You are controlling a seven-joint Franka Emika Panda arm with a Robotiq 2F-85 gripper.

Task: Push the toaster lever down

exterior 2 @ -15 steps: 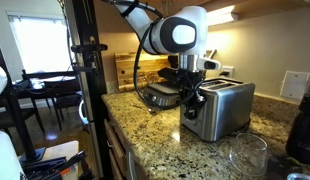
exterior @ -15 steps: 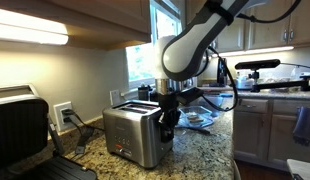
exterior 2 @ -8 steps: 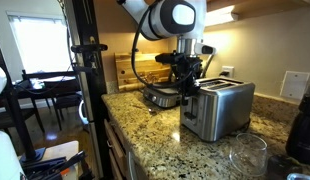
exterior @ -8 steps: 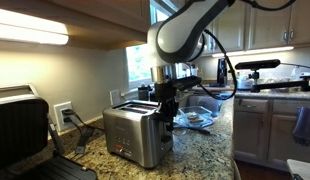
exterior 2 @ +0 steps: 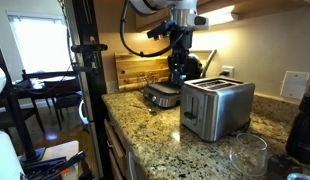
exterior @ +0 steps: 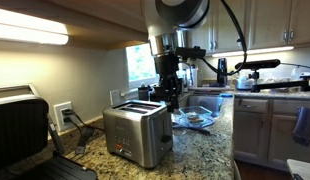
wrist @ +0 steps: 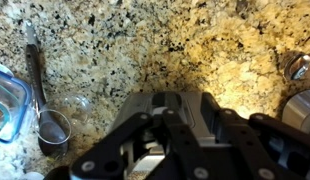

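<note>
The brushed-steel two-slot toaster stands on the granite counter and shows in both exterior views. My gripper hangs above the toaster's narrow end, clear of it. In the wrist view the toaster's top lies right below the dark fingers, which stand apart with nothing between them. I cannot make out the lever's position.
A larger black appliance with a silver top stands near the camera. A blue container lies behind the toaster. A wooden board and the dark raised lid of a grill press are at the wall. A glass stands near the toaster. A metal scoop lies on the counter.
The arm has risen straight up from the toaster's narrow end, so the gripper went from beside the toaster's narrow end to above its top.
</note>
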